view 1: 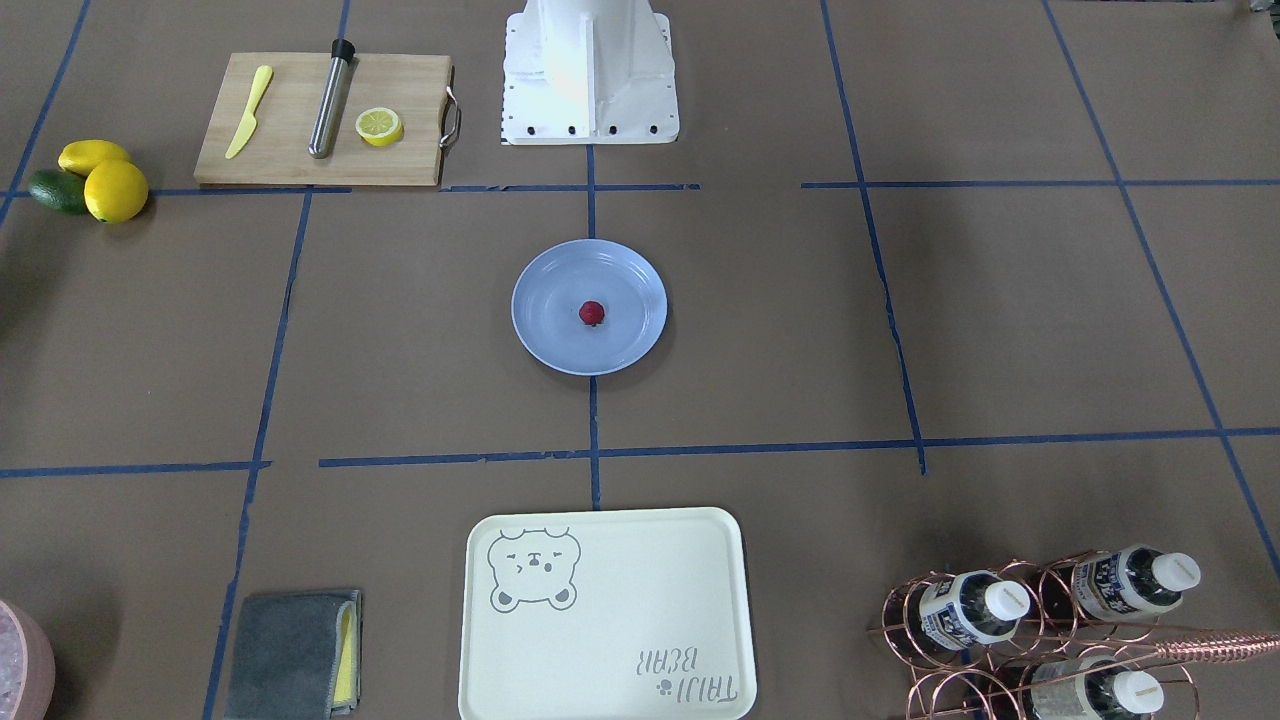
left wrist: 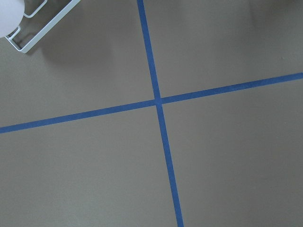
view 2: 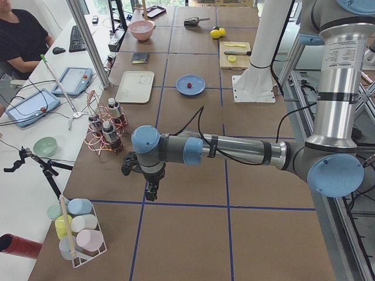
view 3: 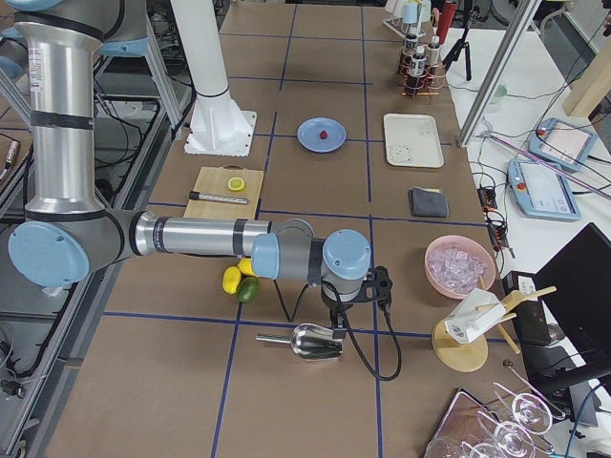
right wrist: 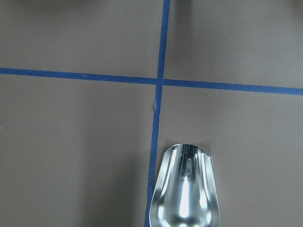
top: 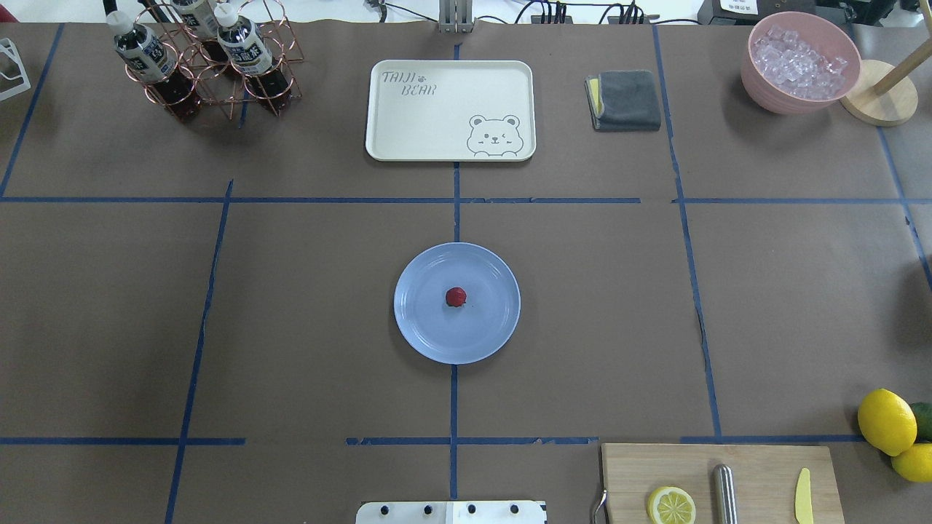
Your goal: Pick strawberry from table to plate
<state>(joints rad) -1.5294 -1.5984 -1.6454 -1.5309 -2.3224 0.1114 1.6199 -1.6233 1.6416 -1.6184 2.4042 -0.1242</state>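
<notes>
The small dark red strawberry [view 1: 591, 313] [top: 456, 296] lies near the middle of the round light-blue plate [view 1: 540, 335] [top: 419, 331], which rests at the centre of the brown-paper table [view 1: 900, 330]. Neither arm appears in the overhead or front-facing views. My left gripper [view 2: 151, 190] shows only in the exterior left view, hanging over bare table far from the plate [view 2: 180, 82]. My right gripper [view 3: 341, 329] shows only in the exterior right view, above a metal scoop [view 3: 305, 341] [right wrist: 185, 189]. I cannot tell whether either gripper is open or shut.
A cream bear-print tray [top: 408, 124] lies beyond the plate. A cutting board [top: 757, 466] holds a lemon half, a metal rod and a yellow knife. Lemons [top: 886, 421], a bottle rack [top: 211, 65], a grey cloth [top: 626, 98] and an ice bowl [top: 801, 62] line the edges.
</notes>
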